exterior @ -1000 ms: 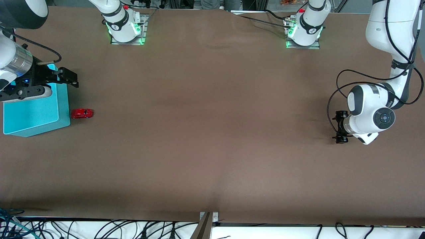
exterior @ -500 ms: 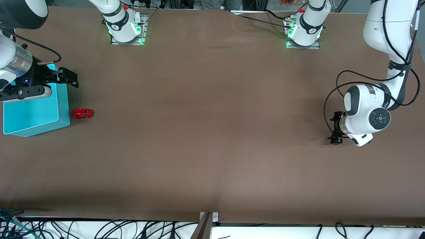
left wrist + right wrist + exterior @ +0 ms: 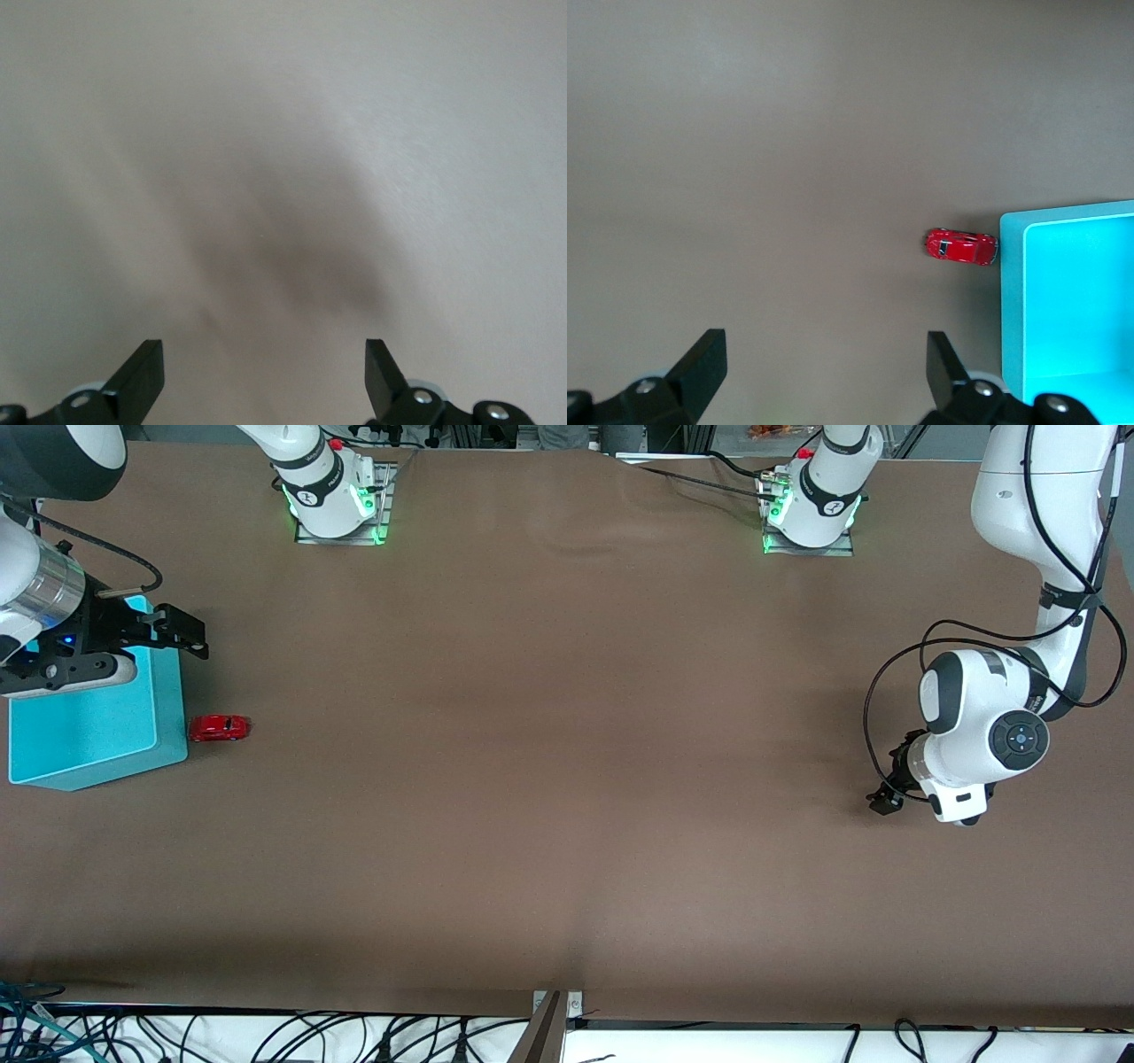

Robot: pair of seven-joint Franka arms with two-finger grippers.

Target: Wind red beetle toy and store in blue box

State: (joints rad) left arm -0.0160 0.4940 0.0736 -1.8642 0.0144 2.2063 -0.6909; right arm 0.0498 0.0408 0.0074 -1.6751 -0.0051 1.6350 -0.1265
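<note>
The red beetle toy (image 3: 219, 728) (image 3: 961, 247) stands on the brown table, right beside the blue box (image 3: 170, 717) (image 3: 1013, 301), on the box's side toward the left arm's end. The box is open on top. My right gripper (image 3: 188, 636) (image 3: 824, 363) hangs open and empty over the box's corner nearest the robots' bases, apart from the toy. At the left arm's end of the table, my left gripper (image 3: 893, 772) (image 3: 264, 372) is open over bare tabletop, with nothing between its fingers.
A brown cloth covers the whole table (image 3: 567, 779). The two arm bases (image 3: 335, 505) (image 3: 808, 514) stand at the edge farthest from the front camera. Cables (image 3: 266, 1036) run below the edge nearest that camera.
The left arm's wrist has turned and its gripper has shifted a little over the table. The right arm, the toy and the box have barely moved.
</note>
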